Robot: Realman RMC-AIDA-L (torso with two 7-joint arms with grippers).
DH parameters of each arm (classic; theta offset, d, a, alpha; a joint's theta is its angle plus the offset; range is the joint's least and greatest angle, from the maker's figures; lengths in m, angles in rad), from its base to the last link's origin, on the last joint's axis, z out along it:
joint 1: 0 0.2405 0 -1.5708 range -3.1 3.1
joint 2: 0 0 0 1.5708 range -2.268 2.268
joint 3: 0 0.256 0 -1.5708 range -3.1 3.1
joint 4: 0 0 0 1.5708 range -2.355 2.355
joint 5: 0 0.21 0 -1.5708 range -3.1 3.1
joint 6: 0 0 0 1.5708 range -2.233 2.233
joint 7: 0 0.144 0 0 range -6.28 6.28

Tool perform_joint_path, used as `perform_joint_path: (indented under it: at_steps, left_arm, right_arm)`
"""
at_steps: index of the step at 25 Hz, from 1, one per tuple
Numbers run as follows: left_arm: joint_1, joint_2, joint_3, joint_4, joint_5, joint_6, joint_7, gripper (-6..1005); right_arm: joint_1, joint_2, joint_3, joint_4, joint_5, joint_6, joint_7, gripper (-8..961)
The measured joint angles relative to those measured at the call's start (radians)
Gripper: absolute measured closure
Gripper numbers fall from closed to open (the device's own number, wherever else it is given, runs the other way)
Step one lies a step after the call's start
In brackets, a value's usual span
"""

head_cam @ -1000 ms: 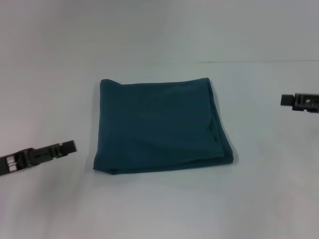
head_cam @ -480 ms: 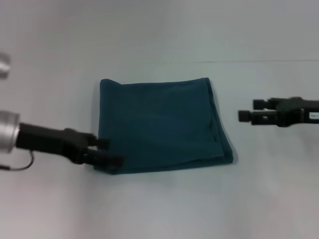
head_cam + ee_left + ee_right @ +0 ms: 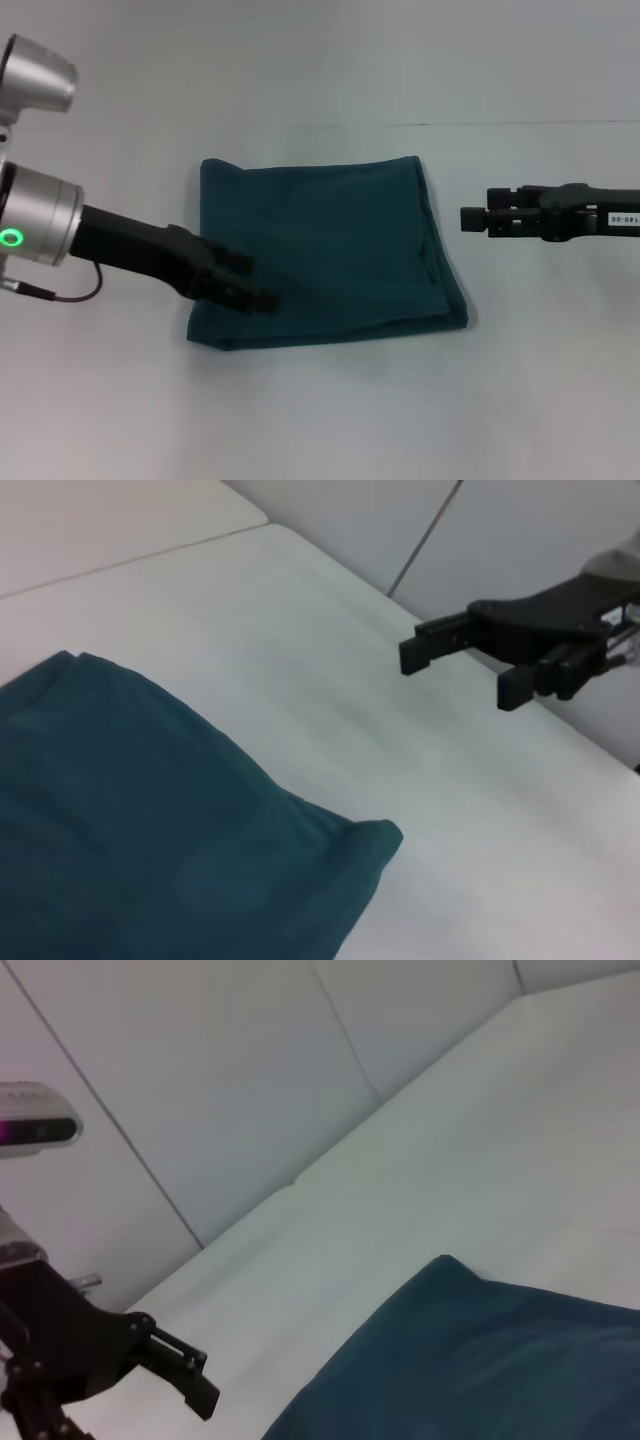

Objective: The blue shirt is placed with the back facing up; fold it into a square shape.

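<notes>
Folded blue shirt [image 3: 325, 255] square; released left pincer [image 3: 248, 282] over its near-left edge, released right pincer [image 3: 478, 220] well clear.

Matt cloth blue shirt [image 3: 325, 250]

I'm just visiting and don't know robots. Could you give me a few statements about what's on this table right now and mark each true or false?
1. The dark teal-blue cotton shirt lies folded into a rough square. True.
2. The left hand is over the shirt's near left corner. True.
3. The right hand is gripping the shirt. False: it hangs beside the shirt's right edge, apart from it.
4. The shirt lies on a black table. False: the table is white.
5. White lettering shows on the shirt. False: only plain fabric shows.
</notes>
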Motion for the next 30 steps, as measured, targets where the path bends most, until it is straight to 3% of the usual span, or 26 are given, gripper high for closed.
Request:
perform_joint_path:
  at_steps: [13, 17, 30]
  left_arm:
    - [-0.003, -0.016, -0.015, 0.022, -0.009, -0.032, -0.036, 65]
    - [0.005, -0.031, -0.021, 0.062, -0.011, -0.043, 0.003, 65]
    - [-0.009, -0.025, -0.021, 0.059, -0.012, -0.046, -0.039, 65]
  right_arm:
    - [0.003, 0.002, -0.015, 0.011, 0.01, 0.006, -0.012, 50]
    - [-0.004, 0.002, -0.065, 0.002, 0.008, -0.001, -0.063, 50]
    - [0.003, -0.002, -0.119, -0.003, 0.007, 0.008, -0.09, 52]
